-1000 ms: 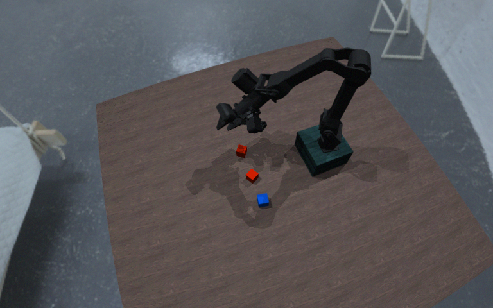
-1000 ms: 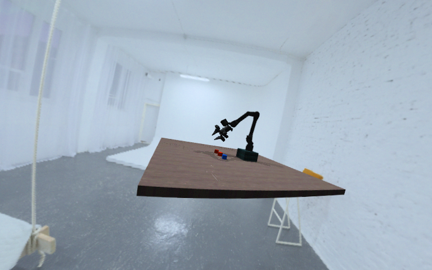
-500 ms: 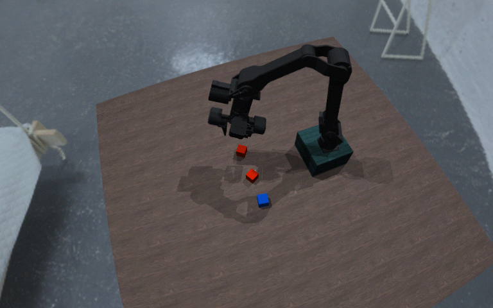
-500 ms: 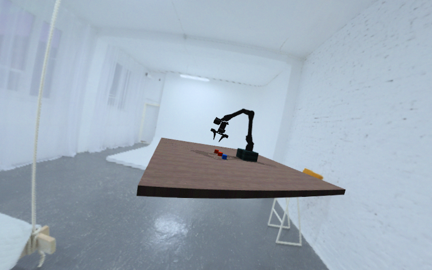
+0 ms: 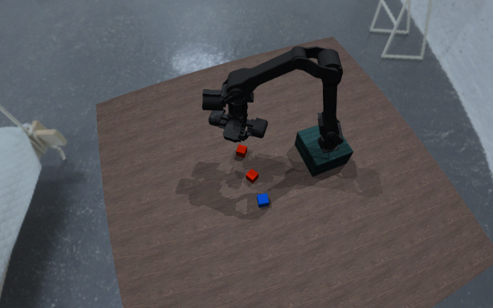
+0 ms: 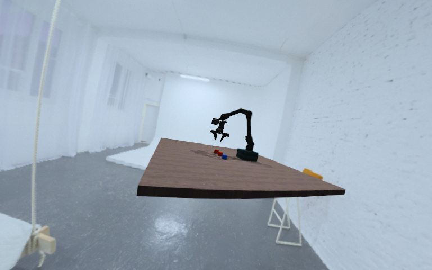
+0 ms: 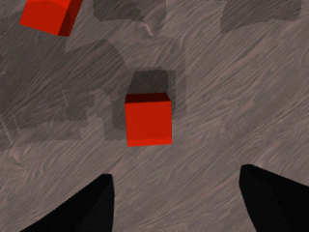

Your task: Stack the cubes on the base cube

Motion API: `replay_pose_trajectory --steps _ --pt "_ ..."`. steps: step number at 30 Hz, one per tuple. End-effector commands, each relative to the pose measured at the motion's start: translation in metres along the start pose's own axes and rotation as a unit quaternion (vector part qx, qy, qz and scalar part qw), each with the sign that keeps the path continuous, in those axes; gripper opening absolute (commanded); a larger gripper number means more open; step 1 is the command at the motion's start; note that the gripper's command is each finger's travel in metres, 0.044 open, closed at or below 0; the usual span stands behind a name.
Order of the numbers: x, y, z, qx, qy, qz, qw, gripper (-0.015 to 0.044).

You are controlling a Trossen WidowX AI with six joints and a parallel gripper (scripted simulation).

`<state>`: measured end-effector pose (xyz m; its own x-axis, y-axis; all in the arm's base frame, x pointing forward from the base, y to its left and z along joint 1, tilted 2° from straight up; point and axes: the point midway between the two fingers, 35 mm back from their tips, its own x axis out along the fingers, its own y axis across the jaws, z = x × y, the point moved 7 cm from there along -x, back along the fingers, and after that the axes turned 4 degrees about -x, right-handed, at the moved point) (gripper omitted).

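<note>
White brick walls and a grey glossy floor surround a brown wood-grain worktop (image 5: 181,224) that rests on pale trestles. Three small cubes lie on it in a loose line, well apart: a blue base cube (image 5: 262,199) and two red ones. None is stacked, so the task looks to be at its first step, the approach for the first pick. The gripper (image 5: 242,133) hangs spread and holding nothing above the nearer red cube (image 7: 149,122), which in the wrist view sits ahead of the two dark fingertips. The other red cube (image 7: 49,8) lies farther off. Next comes a straight descent to straddle that cube; its faces seem roughly square to the fingers, though shadow blurs this.
</note>
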<state>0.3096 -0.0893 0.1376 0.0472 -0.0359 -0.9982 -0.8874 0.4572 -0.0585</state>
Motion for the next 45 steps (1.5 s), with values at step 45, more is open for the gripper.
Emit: replay_pose_trajectory --steps 45 --pt "0.100 0.007 -0.002 0.002 0.006 0.015 1.000 0.0105"
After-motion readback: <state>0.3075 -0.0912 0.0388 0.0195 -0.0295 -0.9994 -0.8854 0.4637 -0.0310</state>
